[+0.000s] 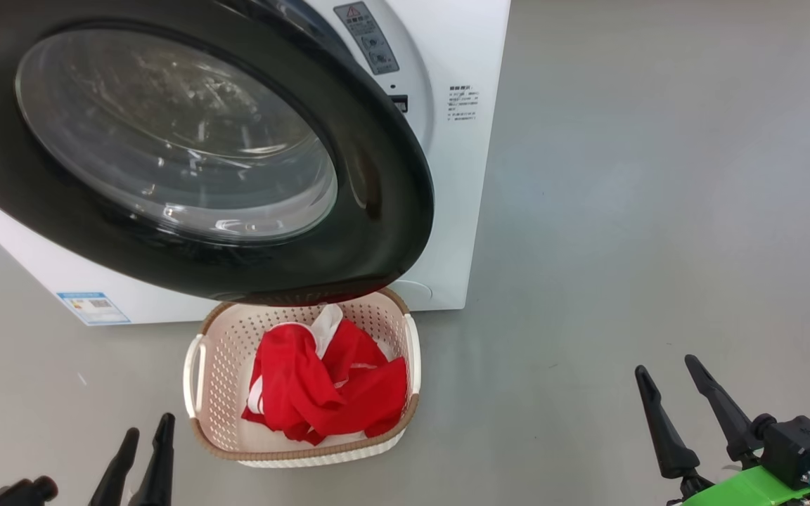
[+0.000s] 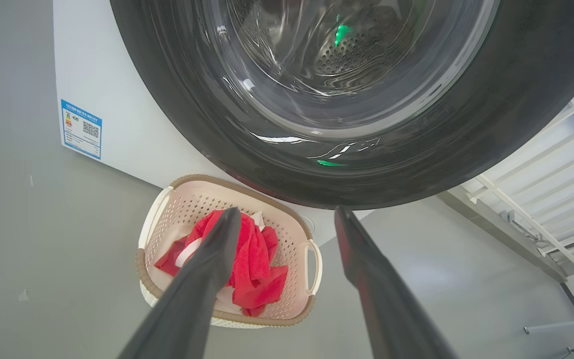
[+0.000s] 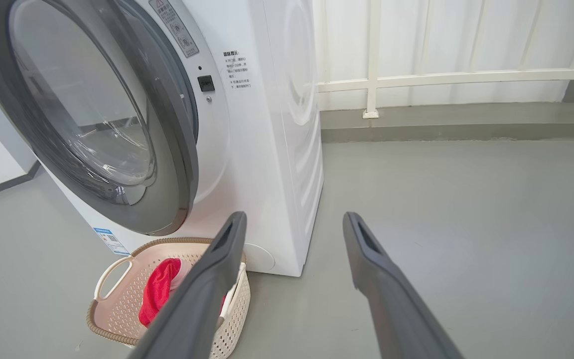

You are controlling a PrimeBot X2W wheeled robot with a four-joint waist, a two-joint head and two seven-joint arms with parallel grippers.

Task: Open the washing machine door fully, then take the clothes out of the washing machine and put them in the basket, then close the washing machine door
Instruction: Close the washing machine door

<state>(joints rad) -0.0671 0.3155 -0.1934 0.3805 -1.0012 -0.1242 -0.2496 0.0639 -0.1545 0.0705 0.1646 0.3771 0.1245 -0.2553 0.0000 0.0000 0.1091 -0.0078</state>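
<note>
The washing machine [image 1: 461,176] stands on the grey floor, and its black-rimmed door [image 1: 173,133] hangs swung out from the front, partly open, over the basket's far end. The cream basket [image 1: 222,365] sits on the floor below it and holds the red and white clothes [image 1: 328,386]. My left gripper [image 1: 148,425] is open and empty, just left of the basket's near corner. My right gripper [image 1: 665,365] is open and empty over bare floor, well right of the basket. In the right wrist view the door [image 3: 92,109] stands ajar above the basket [image 3: 112,309].
A blue label [image 1: 92,307] is stuck low on the machine's front. Behind the machine, a white railing [image 3: 416,77] runs along the wall. Open grey floor [image 1: 658,211] stretches to the right of the machine and basket.
</note>
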